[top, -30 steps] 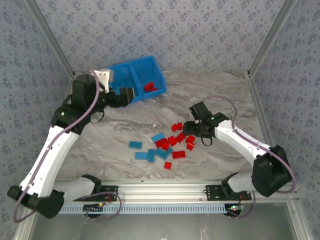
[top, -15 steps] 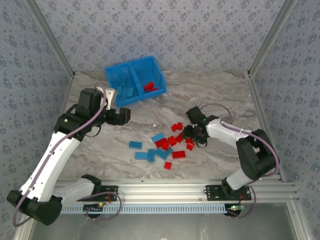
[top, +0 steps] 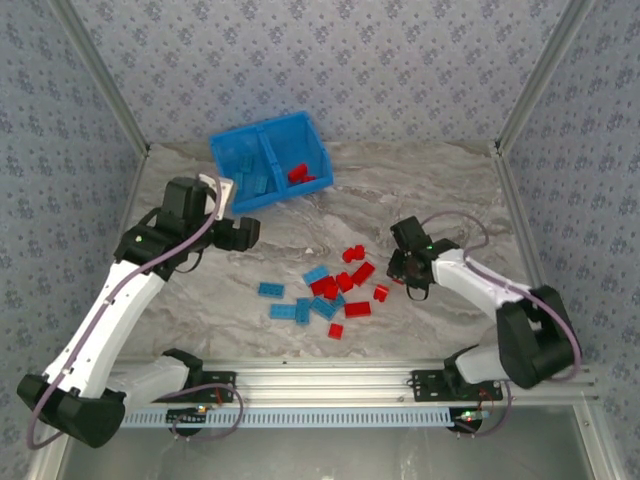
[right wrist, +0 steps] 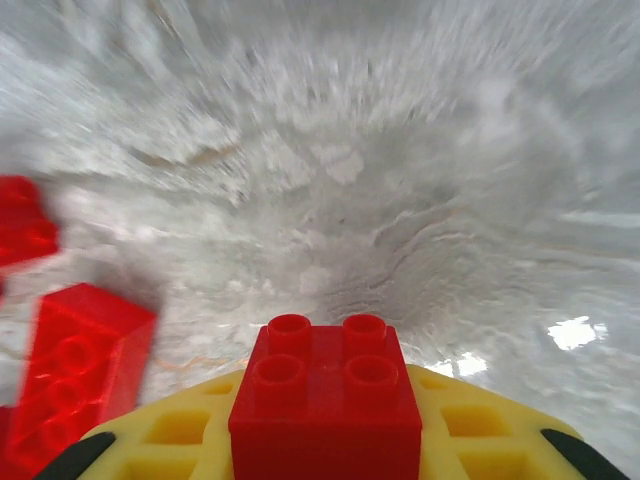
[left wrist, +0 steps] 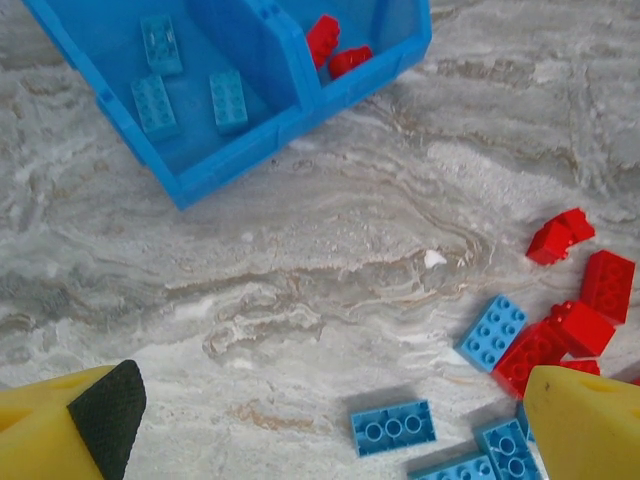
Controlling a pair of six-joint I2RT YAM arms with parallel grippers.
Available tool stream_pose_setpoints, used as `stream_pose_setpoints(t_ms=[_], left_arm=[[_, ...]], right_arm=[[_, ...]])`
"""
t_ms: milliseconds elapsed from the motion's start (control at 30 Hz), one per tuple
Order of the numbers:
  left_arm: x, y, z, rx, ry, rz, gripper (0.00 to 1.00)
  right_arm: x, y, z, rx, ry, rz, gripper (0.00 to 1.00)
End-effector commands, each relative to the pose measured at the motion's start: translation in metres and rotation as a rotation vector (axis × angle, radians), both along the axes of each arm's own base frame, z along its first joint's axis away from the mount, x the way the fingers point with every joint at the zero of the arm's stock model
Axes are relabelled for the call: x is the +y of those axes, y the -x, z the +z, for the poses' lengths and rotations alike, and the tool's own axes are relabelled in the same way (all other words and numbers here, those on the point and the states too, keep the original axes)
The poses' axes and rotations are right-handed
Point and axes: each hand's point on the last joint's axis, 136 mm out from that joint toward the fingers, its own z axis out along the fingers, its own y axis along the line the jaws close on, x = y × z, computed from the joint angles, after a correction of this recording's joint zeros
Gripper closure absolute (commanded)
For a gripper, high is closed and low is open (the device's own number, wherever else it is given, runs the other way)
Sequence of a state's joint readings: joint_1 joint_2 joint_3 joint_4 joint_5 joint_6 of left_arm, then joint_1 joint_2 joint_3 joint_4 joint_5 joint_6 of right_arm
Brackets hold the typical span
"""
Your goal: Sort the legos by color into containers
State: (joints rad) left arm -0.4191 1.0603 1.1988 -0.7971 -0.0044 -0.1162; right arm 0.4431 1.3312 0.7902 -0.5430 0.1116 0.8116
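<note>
Although sorting has begun, most of the work is not yet done.

Done: the blue rectangular plastic bin stands at the far side of the grey marbled tabletop, turned at an angle. In the left wrist view its left compartment holds three light blue studded plastic bricks. Its right compartment holds a few red studded plastic bricks, two or three; I cannot tell which. Colours are kept apart so far.

Left to do: a loose heap of about a dozen bricks lies mid-table between the arms, well apart from the bin, with red and light blue mixed and several touching. Red is toward the right of the heap, blue toward the left.

Right gripper: low over the table just right of the heap, yellow fingers closed on a red four-stud brick, studs up. It should go to the right compartment.

Left gripper: jaws spread wide, nothing between them, hanging between bin and heap.

Writing: none legible on the bin, arms or table. Any embossing on the studs is too small or blurred to read.
</note>
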Motion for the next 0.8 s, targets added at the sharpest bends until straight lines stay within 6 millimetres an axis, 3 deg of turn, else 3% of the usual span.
stream_pose_setpoints(t_ms=[0, 100, 233, 300, 400, 467, 600, 767], left_arm=[[-0.017, 0.005, 0.023, -0.08, 0.111, -0.077, 0.01], [-0.041, 0.02, 0.041, -0.122, 0.245, -0.203, 0.01], [-0.051, 0.031, 0.051, -0.156, 0.307, -0.278, 0.01], [-0.051, 0.032, 0.047, -0.15, 0.289, -0.287, 0.01], [-0.047, 0.033, 0.045, -0.157, 0.274, -0.28, 0.01], [-0.043, 0.034, 0.042, -0.159, 0.262, -0.261, 0.01], [-0.032, 0.03, 0.036, -0.158, 0.223, -0.197, 0.01], [-0.026, 0.028, 0.033, -0.155, 0.2, -0.17, 0.01]], right_arm=[[-0.003, -0.017, 0.069, -0.191, 0.099, 0.052, 0.77], [0.038, -0.032, 0.128, -0.346, 0.045, 0.201, 0.76], [0.12, -0.053, 0.194, -0.511, -0.081, 0.474, 0.75], [0.157, -0.067, 0.21, -0.532, -0.101, 0.581, 0.75], [0.194, -0.101, 0.21, -0.509, -0.068, 0.633, 0.75], [0.206, -0.127, 0.206, -0.482, -0.044, 0.605, 0.75], [0.229, -0.185, 0.173, -0.422, -0.013, 0.575, 0.76], [0.244, -0.247, 0.136, -0.41, -0.009, 0.539, 0.76]])
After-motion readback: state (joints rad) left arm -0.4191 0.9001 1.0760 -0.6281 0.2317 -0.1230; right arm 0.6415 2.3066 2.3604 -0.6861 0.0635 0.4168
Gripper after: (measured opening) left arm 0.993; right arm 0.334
